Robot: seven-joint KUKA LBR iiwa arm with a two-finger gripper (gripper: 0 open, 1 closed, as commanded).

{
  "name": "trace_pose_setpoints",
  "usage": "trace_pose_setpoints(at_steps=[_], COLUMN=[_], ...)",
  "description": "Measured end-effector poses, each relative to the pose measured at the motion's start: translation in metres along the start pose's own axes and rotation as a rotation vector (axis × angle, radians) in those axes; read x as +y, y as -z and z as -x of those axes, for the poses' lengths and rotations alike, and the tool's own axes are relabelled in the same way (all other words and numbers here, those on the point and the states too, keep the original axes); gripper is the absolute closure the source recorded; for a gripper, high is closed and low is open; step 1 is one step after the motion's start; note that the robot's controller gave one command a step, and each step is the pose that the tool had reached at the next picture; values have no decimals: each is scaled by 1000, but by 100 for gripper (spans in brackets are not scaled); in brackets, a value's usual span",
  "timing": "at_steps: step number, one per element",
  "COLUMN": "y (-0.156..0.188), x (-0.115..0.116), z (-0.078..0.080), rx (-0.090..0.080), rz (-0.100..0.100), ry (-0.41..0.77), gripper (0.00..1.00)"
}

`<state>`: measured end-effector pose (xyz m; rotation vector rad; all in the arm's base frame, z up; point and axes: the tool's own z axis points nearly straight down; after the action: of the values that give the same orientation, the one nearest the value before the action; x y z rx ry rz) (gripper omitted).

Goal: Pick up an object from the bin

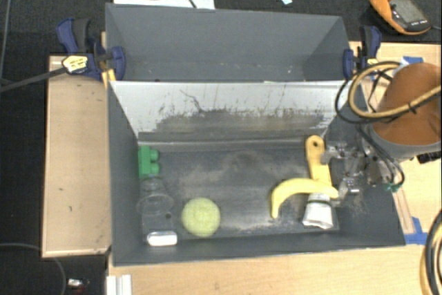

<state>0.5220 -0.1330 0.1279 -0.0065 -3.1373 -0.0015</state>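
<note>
A: Where was the gripper (347,179) at this entry?

B: Low at the right end of the bin (228,114), close to the floor, under the arm's orange cover (407,107).

A: Spread or closed?

B: Could not tell; the tip was too cluttered to read.

A: Nearest things?

B: A banana (293,191) lay on the floor just left of the gripper, with its right end at the tip. Contact could not be judged. A yellow brush handle sat just behind the banana, beside the gripper. The brush's white bristle end lay just in front of the banana's right end.

A: The rest?

B: Well apart, at the left end: a yellow-green ball (201,216), a clear bottle (155,207) by the left wall, and a green block (148,162) behind the bottle.
</note>
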Motion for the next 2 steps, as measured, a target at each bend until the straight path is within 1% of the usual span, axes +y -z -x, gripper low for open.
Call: trace_pose_setpoints(at_steps=[1, 2], y=[3, -55], x=[0, 43], z=[2, 1], rx=[-7, -2], rz=[-2, 0], ry=[6, 165], gripper=[0, 0])
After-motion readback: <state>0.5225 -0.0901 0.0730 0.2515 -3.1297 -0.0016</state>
